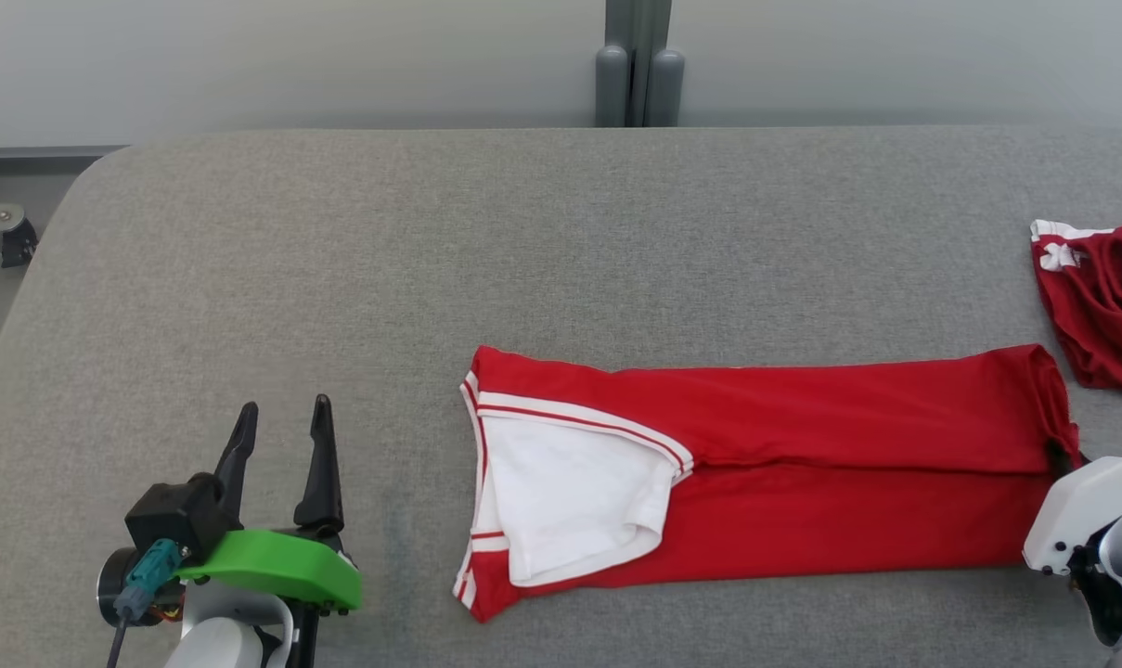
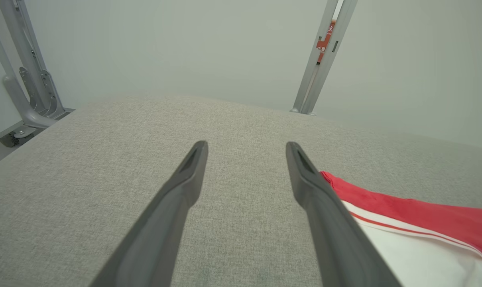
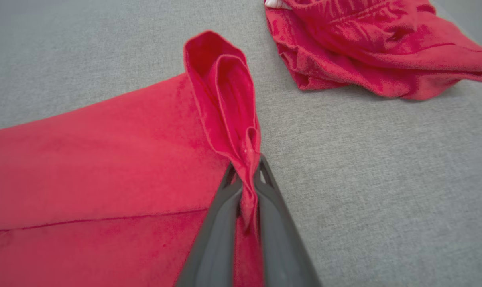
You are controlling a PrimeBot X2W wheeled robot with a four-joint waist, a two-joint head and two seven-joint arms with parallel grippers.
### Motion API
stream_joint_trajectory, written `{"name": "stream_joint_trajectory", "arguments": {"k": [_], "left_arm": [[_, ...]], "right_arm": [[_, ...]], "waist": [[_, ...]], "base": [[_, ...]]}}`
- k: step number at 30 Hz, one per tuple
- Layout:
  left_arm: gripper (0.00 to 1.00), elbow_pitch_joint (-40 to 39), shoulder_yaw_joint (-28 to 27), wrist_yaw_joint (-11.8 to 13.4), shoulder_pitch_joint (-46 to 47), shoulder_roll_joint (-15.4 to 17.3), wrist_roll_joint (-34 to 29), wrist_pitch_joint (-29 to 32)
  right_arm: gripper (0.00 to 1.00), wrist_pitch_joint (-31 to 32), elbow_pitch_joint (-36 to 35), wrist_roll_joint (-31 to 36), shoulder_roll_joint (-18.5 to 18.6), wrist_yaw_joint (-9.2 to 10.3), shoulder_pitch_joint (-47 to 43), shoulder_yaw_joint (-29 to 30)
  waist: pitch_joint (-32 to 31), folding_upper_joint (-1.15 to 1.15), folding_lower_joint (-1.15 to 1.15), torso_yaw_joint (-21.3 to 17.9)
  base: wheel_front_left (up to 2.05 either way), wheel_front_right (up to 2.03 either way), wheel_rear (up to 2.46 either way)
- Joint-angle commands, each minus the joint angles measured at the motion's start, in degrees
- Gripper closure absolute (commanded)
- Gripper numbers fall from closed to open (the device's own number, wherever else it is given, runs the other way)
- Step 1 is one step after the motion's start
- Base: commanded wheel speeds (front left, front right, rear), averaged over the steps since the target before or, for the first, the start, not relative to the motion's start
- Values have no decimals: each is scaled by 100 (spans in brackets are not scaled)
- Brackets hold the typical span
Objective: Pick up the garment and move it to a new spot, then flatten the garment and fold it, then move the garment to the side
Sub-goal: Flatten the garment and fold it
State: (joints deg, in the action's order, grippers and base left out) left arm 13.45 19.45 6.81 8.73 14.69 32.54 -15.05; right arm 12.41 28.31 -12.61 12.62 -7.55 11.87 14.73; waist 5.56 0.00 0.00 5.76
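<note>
Right wrist view, nearest first: right hand point(image 3: 246, 167) pinched shut on a bunched fold at the right end of the long red folded garment with white collar trim point(image 3: 105, 159), with a loop of cloth standing up just past its tips. Laid lengthwise across the grey fabric-covered counter point(image 1: 523, 232), running left to right in the head view, collar end toward the robot's left, gripped end toward its right. Held, then, at one extreme of the long axis. Judged ready either for a pull sideways along that axis or for a fold of the right end over toward the collar. Far closer to the cloth than the left hand point(image 1: 283, 408), spread wide and empty over bare counter at lower left, well apart from the collar end. Just beyond the gripped end, near but apart: a crumpled darker red garment with white markings point(image 1: 1099, 306), crowding the right side. Little free room there. Plenty of bare counter to the left and farther back, up to the far edge below the pale wall point(image 1: 338, 65). Worth watching: a single-point grip, likely to let the folded layers slide apart or trail under a quick pull.
</note>
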Motion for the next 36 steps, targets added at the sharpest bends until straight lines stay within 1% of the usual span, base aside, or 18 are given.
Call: {"name": "stream_joint_trajectory", "arguments": {"k": [1,5,8,12,17,23,26,29,33,36], "left_arm": [[0,40,14,-29,34,-24,-49,-14],[0,117,24,-43,64,-36,-95,-14],[0,162,28,-54,81,-40,-144,-14],[0,260,53,-74,102,-53,-201,-14],[0,326,77,-102,23,-88,-218,-15],[0,376,81,-143,-45,-127,-215,-8],[0,389,84,-153,-49,-141,-217,-8],[0,392,96,-173,-26,-153,-221,-8],[0,400,128,-204,41,-184,-231,-8],[0,414,160,-223,138,-219,-242,-8]], "right_arm": [[100,-32,-84,-19,31,11,-116,108],[100,-30,-391,-118,-137,10,-203,225],[100,1,-664,-293,-284,9,-244,55],[100,152,-1180,-562,-439,8,-408,-350],[100,355,-1892,-1028,-568,6,-651,-988],[100,455,-2423,-1504,-743,5,-813,-1762],[100,471,-2482,-1727,-840,5,-730,-2160],[100,403,-2385,-1823,-911,5,-558,-2487],[100,283,-2084,-1990,-955,5,-273,-2883],[100,100,-1729,-2248,-967,5,14,-3211]], "waist": [[-27,0,0,-80],[-55,0,0,-170],[-79,0,0,-193],[-156,0,0,-134],[-272,0,0,59],[-361,0,0,306],[-378,0,0,410],[-371,0,0,496],[-332,0,0,612],[-269,0,0,750]], "base": [[0,0,0],[0,0,0],[0,0,0],[0,0,0],[0,0,0],[0,0,0],[0,0,0],[0,0,0],[0,0,0],[0,0,0]]}}
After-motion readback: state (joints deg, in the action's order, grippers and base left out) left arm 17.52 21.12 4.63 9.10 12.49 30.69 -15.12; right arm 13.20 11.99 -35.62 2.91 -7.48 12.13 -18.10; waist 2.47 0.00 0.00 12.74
